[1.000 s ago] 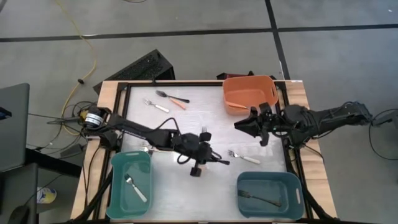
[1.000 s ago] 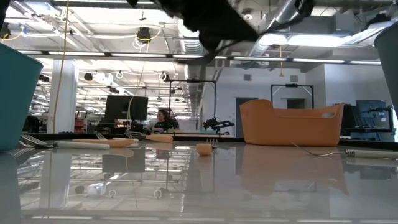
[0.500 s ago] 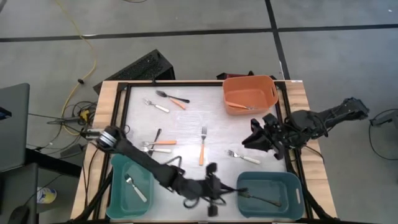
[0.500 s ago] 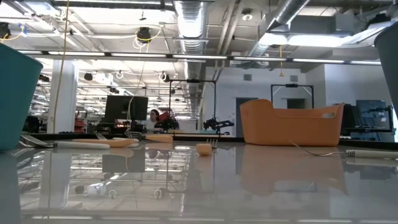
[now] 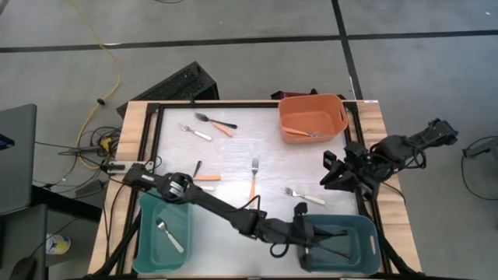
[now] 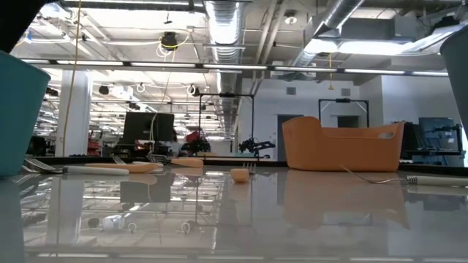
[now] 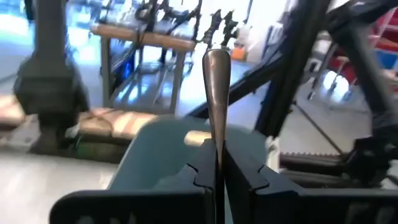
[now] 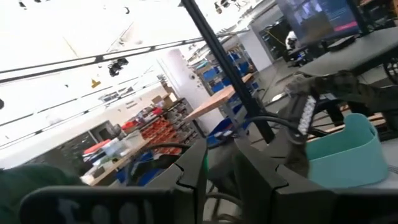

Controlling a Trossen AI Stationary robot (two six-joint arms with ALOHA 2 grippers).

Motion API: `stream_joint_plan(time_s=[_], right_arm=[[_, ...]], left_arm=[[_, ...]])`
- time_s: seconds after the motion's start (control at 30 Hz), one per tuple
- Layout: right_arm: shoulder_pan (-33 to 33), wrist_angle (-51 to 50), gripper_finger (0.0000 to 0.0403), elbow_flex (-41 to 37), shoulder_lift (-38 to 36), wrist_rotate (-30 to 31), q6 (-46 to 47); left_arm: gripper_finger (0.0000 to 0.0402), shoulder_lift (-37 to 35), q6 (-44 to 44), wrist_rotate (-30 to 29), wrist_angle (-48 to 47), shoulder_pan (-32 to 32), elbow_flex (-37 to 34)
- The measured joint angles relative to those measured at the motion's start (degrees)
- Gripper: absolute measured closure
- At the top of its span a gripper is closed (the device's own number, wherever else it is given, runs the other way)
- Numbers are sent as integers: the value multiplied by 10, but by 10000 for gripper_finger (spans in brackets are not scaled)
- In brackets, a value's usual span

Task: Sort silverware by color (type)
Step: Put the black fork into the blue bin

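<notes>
A dark-handled utensil (image 7: 216, 81) stands clamped between the closed jaws of the left gripper (image 5: 302, 233), which hangs over the right teal bin (image 5: 366, 230) at the front of the desk (image 5: 233, 167); a black-handled fork (image 5: 327, 249) already lies inside this bin. The step in hand looks like the drop-off of a black piece. Whether it is a spoon or a fork I cannot tell surely. Next, the jaws must open above the bin's inside, not its rim. Still on the desk are an orange-handled fork (image 5: 254, 179), a white-handled fork (image 5: 305, 196) and others farther back. The right gripper (image 5: 333, 173) waits near the desk's right edge, its jaws partly apart and holding nothing.
</notes>
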Motion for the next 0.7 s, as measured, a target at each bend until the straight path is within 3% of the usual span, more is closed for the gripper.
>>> stream_joint_plan(time_s=[0.23, 0.43, 0.7], right_arm=[[-1, -2, 302, 0, 0, 0, 0], [-1, -9, 302, 0, 4, 0, 0], [-1, -18, 302, 0, 4, 0, 0]], left_arm=[[401, 1, 57, 45, 0, 20, -14], [396, 8, 53, 129, 3, 45, -14], [328, 13, 73, 158, -33, 49, -14]])
